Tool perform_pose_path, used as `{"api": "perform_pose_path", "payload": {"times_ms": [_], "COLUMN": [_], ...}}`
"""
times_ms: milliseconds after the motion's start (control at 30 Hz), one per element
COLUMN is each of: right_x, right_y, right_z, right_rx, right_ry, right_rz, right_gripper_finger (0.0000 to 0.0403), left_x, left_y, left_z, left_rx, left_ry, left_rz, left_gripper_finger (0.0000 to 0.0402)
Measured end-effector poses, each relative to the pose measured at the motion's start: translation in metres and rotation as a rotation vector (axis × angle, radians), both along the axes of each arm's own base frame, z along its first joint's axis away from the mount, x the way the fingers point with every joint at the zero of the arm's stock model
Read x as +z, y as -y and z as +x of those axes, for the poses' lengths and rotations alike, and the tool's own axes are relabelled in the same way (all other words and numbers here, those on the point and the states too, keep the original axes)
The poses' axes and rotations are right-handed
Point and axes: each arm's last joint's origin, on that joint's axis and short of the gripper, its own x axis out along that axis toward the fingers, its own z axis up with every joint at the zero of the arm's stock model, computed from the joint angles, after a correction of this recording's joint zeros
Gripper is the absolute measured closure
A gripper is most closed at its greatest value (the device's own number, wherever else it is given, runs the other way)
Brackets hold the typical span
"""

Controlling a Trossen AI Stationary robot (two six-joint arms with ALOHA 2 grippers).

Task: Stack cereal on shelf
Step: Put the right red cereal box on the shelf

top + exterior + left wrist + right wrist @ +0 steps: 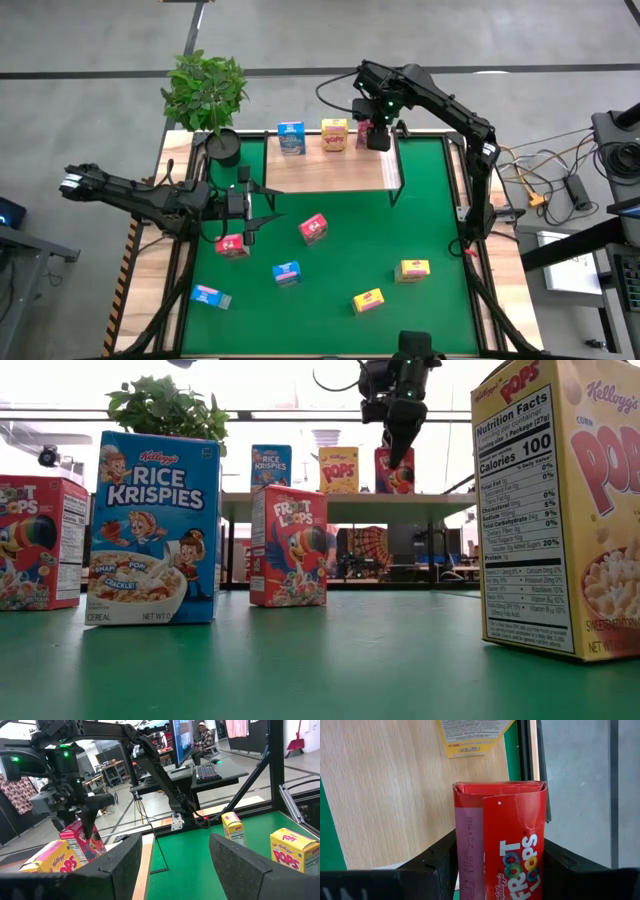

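Note:
The shelf (320, 170) stands at the table's far side. A blue cereal box (291, 138), a yellow one (334, 134) and a red one (364, 135) stand upright in a row on it. My right gripper (378, 136) is shut on the red box (512, 845) from above, at the shelf's right end. My left gripper (268, 204) hovers open and level over the table's left part, with nothing between its fingers (120, 865). Several more boxes stand on the green mat. My right gripper pinches the red box between its two fingers (435, 862), which press on opposite sides of its upper part (465, 870). The fingers slant down from above, as the low view shows (400, 440). The box stands upright, its bottom on the shelf board (395, 490).
On the mat stand two red boxes (232, 246) (313, 228), two blue (286, 272) (210, 296) and two yellow (413, 269) (367, 300). A potted plant (208, 95) stands at the far left corner. The shelf's near half is bare board.

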Motion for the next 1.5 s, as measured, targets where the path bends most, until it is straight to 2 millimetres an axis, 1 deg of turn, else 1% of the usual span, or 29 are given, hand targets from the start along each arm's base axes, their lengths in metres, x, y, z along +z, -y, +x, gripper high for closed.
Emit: {"api": "perform_pose_path", "payload": {"times_ms": [167,367,700,867,1100,1233,1500], "right_x": [-0.0003,0.0006,0.0010,0.0008,-0.0001,0.0000,0.0023], "right_y": [-0.0011,0.0001,0.0008,0.0006,-0.0009,-0.0010,-0.0017], "right_z": [-0.0011,0.0006,0.0016,0.0013,-0.0013,-0.0014,-0.0036], "right_rx": [0.042,0.033,0.003,0.021,0.074,0.071,0.031], "right_ry": [-0.017,0.005,0.020,0.013,-0.026,-0.026,-0.033], "right_rz": [0.000,-0.012,-0.011,-0.015,-0.018,-0.018,-0.032], "right_gripper_finger": [0.0217,0.0223,0.0175,0.0161,0.0175,0.0181,0.0181], "left_x": [-0.0001,0.0000,0.0000,0.0000,0.0000,0.0000,0.0000], "left_y": [0.0000,0.0000,0.0000,0.0000,0.0000,0.0000,0.0000], "left_z": [0.0000,0.0000,0.0000,0.0000,0.0000,0.0000,0.0000], "left_rx": [0.000,0.000,0.000,0.000,0.000,0.000,0.000], "left_ry": [0.000,0.000,0.000,0.000,0.000,0.000,0.000], "left_rz": [0.000,0.000,0.000,0.000,0.000,0.000,0.000], "left_gripper_finger": [0.0187,0.0187,0.0187,0.0187,0.0187,0.0187,0.0187]}}
